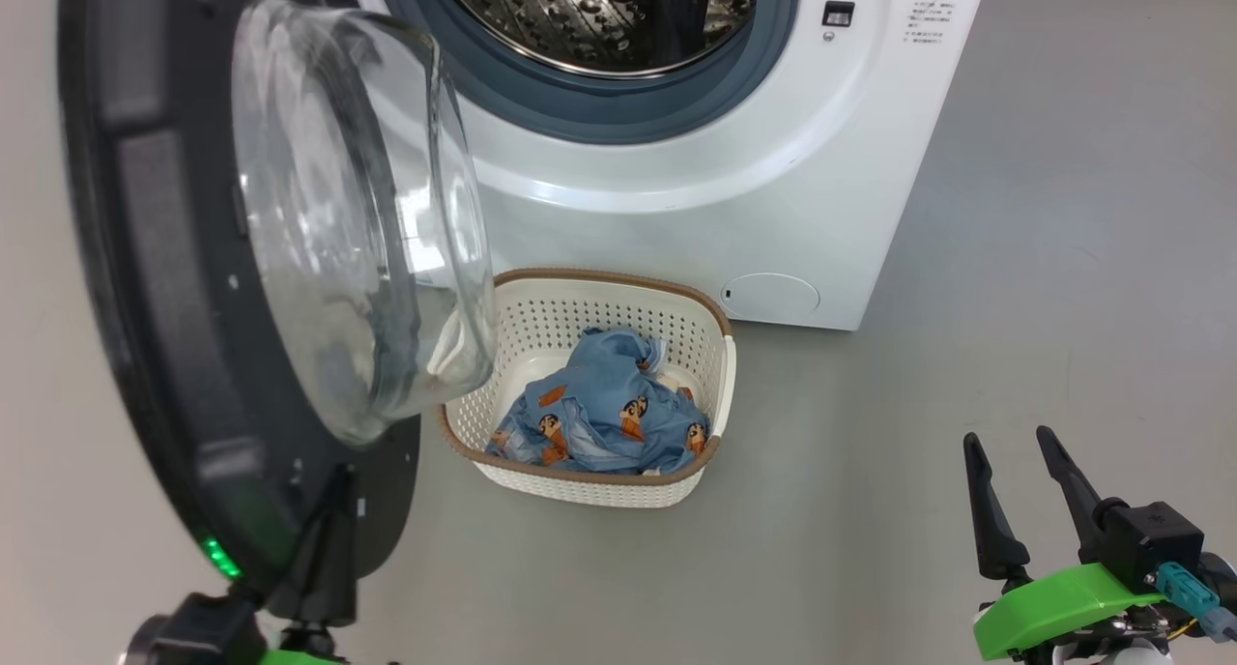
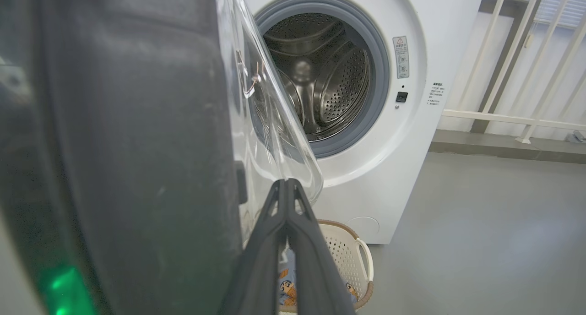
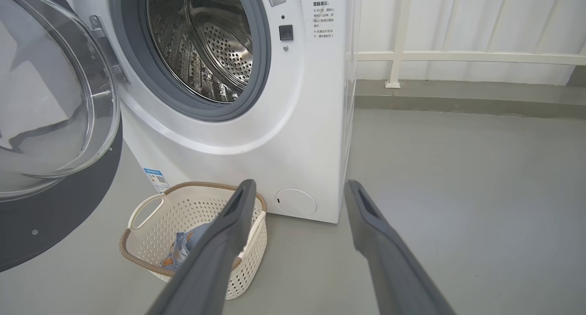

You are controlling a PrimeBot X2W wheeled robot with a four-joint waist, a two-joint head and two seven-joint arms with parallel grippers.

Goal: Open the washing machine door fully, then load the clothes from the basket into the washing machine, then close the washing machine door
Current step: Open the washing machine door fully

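The white washing machine [image 1: 734, 191] stands with its steel drum [image 1: 599, 13] exposed. Its door [image 1: 145, 288] is swung out to the left, black rim and glass bowl [image 1: 358, 220] facing me. On the floor below the opening sits the cream basket [image 1: 580, 317], holding the light blue printed clothes [image 1: 609, 409]. My left gripper [image 1: 329, 510] is shut, fingertips together, at the lower edge of the door's inner side; whether it touches is unclear. It sits beside the rim [image 2: 137, 145] in the left wrist view, gripper [image 2: 286, 183]. My right gripper [image 1: 1010, 440] hangs open over the floor, right of the basket [image 3: 151, 241].
Grey floor [image 1: 1015, 288] spreads out right of the machine. A white railing [image 3: 398, 54] and a low kerb [image 2: 503, 148] run behind it. A blue label [image 3: 157, 180] and a round service cap [image 1: 771, 296] sit low on the machine's front. A green glow [image 1: 217, 554] shows on the door rim.
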